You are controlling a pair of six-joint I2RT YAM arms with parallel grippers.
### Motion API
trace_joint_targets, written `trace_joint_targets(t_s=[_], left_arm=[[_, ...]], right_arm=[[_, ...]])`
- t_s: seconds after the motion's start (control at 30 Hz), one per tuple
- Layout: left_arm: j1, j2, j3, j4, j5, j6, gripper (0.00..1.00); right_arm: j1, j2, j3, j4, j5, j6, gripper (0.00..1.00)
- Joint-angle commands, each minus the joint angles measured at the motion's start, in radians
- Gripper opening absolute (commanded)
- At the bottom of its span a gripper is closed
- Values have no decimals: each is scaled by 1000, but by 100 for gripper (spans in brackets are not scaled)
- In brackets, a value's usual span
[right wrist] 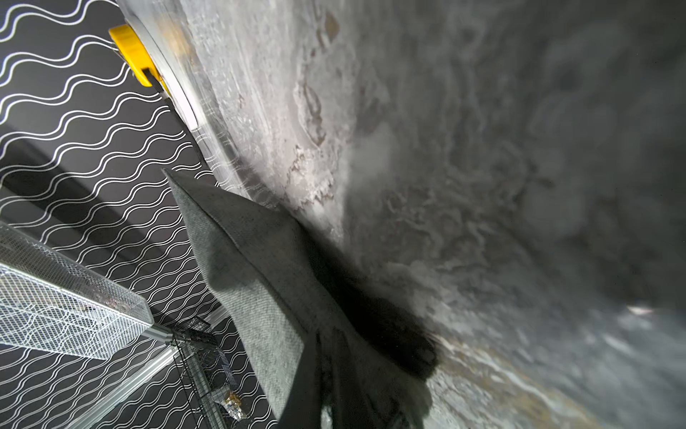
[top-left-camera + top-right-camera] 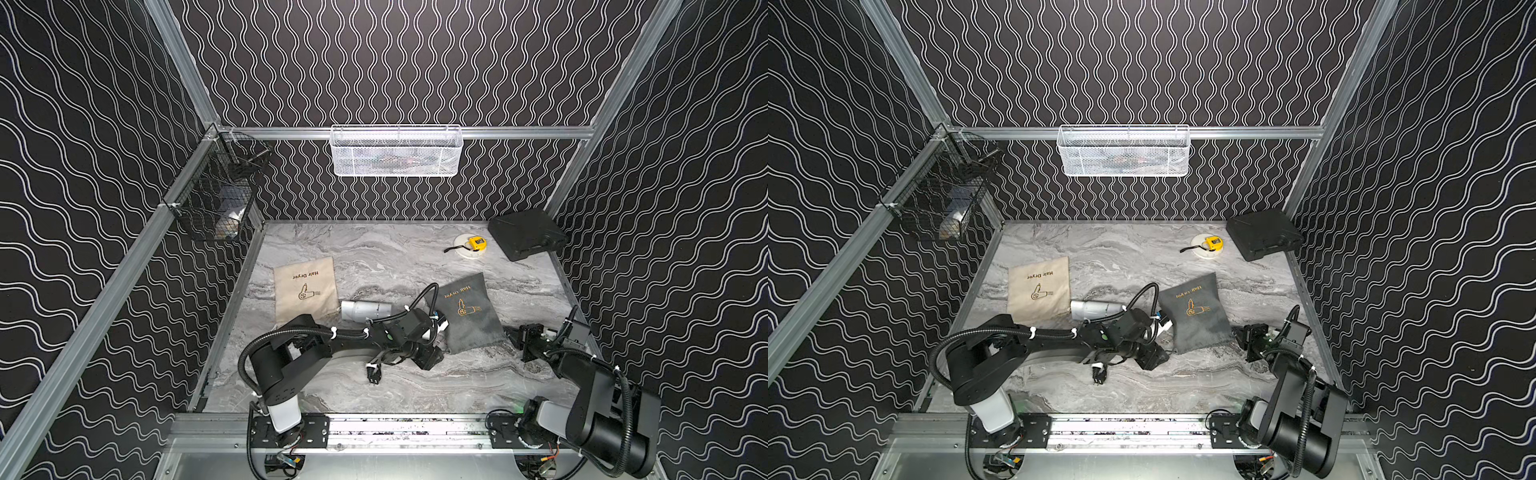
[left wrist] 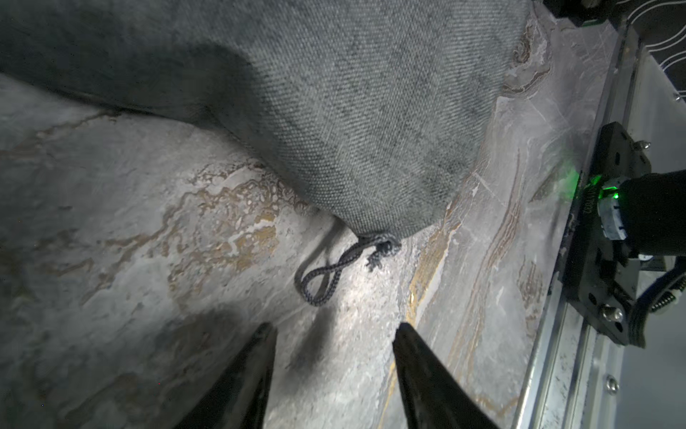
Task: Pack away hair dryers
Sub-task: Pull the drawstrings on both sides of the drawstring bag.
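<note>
Currently the white hair dryer (image 2: 365,309) lies on its side on the marble table (image 2: 374,257), barrel across, at the right edge of the beige "Hair Dryer" bag (image 2: 305,293) and partly under the left arm. A black plug (image 2: 372,374) lies on the table just in front of that arm; the cord's path is hidden.

The dark grey bag (image 2: 469,311) lies right of the dryer and looks puffed up, contents hidden. Its drawstring (image 3: 334,271) hangs out at one corner in a loose loop on the table.

In the left wrist view the left gripper (image 3: 336,328) has its fingers spread apart with nothing between them. It is low over the table, with the drawstring loop just ahead of the tips and not touching them.

The right gripper (image 2: 510,333) is at the bag's near right corner, closed. In the right wrist view the grey fabric runs right down into the jaws, so it looks pinched on the bag edge.

At the back right, a yellow tape measure (image 2: 476,242) sits on a white disc (image 2: 467,251), next to a black case (image 2: 525,232). A white mesh basket (image 2: 397,151) hangs on the back rail and a black wire basket (image 2: 216,187) on the left rail. All of these are well apart from the arms.
</note>
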Motion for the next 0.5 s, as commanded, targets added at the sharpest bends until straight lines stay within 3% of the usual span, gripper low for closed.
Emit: trace_joint_targets(t_s=[0.0, 0.13, 0.47], left_arm=[[1, 24, 14, 50, 29, 37, 54], [1, 62, 43, 40, 29, 65, 47], [-1, 107, 59, 65, 29, 98, 43]], right_arm=[[-2, -10, 7, -32, -9, -13, 0], [-3, -2, 15, -31, -17, -13, 0], [-6, 2, 13, -32, -19, -16, 0]])
